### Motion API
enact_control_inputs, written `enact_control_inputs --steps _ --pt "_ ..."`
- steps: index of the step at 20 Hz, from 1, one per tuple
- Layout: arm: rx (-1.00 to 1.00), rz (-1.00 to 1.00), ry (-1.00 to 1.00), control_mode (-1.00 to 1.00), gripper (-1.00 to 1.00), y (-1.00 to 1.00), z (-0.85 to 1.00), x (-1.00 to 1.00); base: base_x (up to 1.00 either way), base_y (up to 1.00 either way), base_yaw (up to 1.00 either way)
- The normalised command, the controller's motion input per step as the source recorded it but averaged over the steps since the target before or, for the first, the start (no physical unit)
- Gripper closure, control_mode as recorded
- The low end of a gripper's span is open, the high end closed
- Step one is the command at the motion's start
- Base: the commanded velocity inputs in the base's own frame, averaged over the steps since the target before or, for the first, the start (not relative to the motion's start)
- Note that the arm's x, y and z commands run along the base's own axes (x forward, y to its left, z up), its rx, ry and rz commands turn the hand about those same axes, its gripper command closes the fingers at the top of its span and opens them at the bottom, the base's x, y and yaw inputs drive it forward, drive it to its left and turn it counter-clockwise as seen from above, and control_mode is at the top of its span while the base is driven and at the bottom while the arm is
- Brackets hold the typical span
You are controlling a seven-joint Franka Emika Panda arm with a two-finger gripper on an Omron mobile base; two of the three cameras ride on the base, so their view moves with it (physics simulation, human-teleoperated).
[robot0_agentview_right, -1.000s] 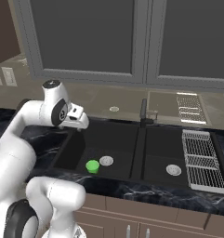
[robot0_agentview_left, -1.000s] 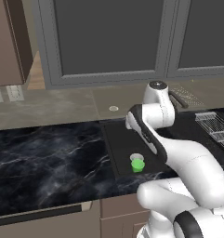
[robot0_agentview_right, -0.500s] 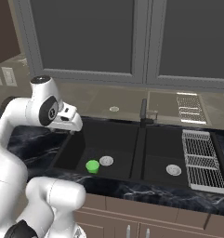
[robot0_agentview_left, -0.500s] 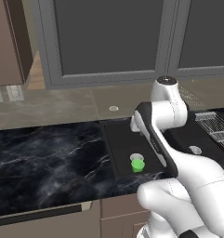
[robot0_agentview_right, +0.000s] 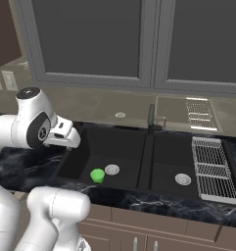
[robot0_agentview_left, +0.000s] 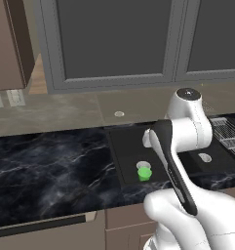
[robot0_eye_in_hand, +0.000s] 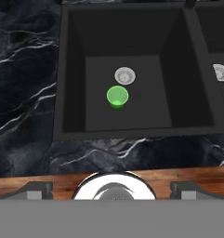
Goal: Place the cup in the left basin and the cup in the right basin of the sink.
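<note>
Arm drew back; green cup (robot0_eye_in_hand: 117, 96) stands (upright) in left basin (robot0_eye_in_hand: 146, 79).

A small bright green cup (robot0_agentview_left: 145, 173) stands upright on the floor of the left basin (robot0_agentview_left: 129, 151) of the matte black double sink (robot0_agentview_left: 120, 161), just in front of that basin's round silver drain (robot0_agentview_left: 143, 165). The white arm (robot0_agentview_left: 185, 132) rises across the sink's middle. Right of the arm shows the right basin's silver drain (robot0_agentview_left: 204, 157). Black marbled counter (robot0_agentview_left: 46, 166) spreads left of the sink.
</note>
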Motion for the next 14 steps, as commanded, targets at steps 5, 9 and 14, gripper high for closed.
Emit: enact_control_inputs --steps 5,9,14 --pt "0.0 0.0 0.0 -1.0 -1.0 0.0 0.0 -0.02 0.0 0.0 0.0" --pt "0.0 0.0 0.0 -1.0 -1.0 0.0 0.0 0.0 0.0 0.0 0.0" --pt "0.0 0.0 0.0 -1.0 -1.0 0.0 0.0 0.0 0.0 0.0 0.0"
